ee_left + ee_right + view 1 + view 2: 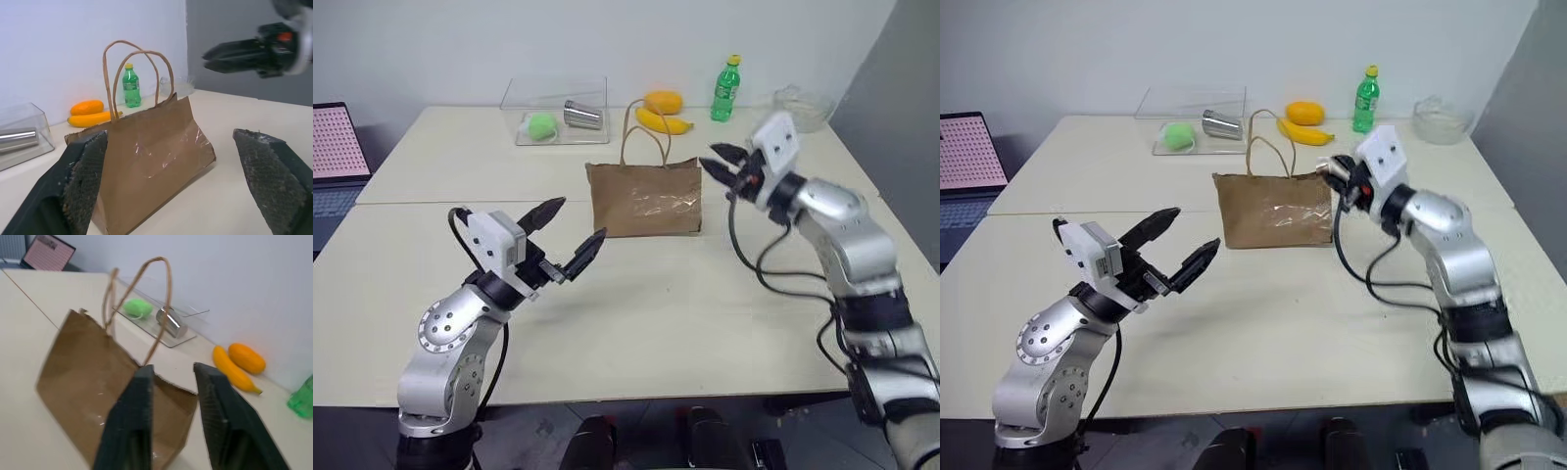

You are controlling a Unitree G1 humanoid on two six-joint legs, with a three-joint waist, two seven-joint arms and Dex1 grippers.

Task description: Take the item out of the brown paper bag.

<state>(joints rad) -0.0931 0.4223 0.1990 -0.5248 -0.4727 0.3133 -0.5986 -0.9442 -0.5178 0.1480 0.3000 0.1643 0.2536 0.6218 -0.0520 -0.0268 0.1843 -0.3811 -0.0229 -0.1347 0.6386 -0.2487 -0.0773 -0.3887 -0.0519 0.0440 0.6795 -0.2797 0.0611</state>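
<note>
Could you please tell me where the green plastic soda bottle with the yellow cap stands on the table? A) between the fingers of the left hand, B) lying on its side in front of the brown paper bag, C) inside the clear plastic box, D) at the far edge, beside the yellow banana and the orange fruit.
D: the green plastic soda bottle with the yellow cap stands upright at the table's far edge, just beside the yellow banana and the orange fruit, behind the brown paper bag.
</note>
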